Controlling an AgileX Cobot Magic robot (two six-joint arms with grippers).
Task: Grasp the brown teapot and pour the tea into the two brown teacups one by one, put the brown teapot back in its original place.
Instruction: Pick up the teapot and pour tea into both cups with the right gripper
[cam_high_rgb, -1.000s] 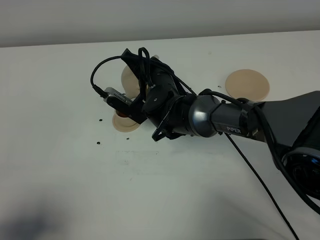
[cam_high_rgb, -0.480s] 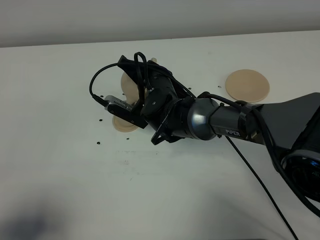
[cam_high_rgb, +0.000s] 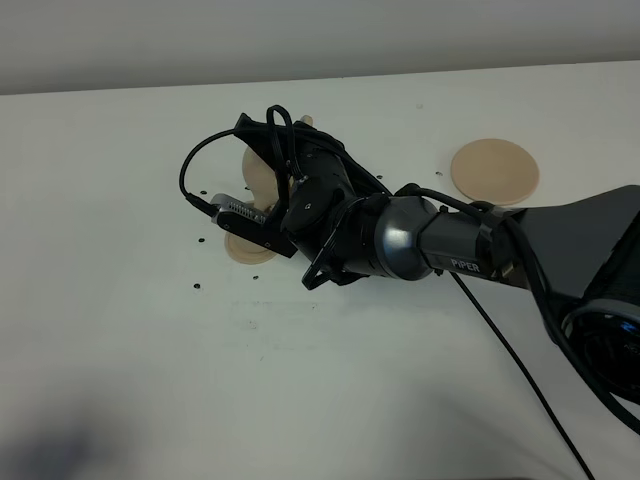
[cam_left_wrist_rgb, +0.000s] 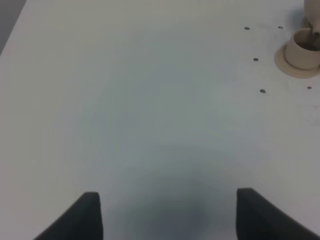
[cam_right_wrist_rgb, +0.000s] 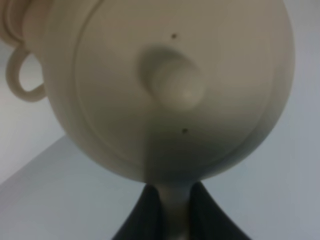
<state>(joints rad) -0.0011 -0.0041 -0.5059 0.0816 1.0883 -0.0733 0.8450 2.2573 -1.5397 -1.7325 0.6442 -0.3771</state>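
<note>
The right arm (cam_high_rgb: 560, 240) is cased in matte black, its forearm a smooth tube carrying the white lettering (cam_high_rgb: 470, 262) "PIPER". Next along is a rounded silver-grey collar (cam_high_rgb: 395, 232) with a soft sheen, then a bulkier black wrist housing (cam_high_rgb: 320, 200) with a round cap. A black strap (cam_high_rgb: 490, 235) binds cables to the forearm. A thick black cable (cam_high_rgb: 184, 170) loops out from the wrist into a silver ribbed wrist camera, and a thinner black lead (cam_high_rgb: 520, 368) trails off the forearm. The shoulder housing (cam_high_rgb: 610, 340) is glossy black and round. The left gripper (cam_left_wrist_rgb: 170, 215) has blunt charcoal jaws; the right gripper (cam_right_wrist_rgb: 175, 220) has black tapered jaws.
</note>
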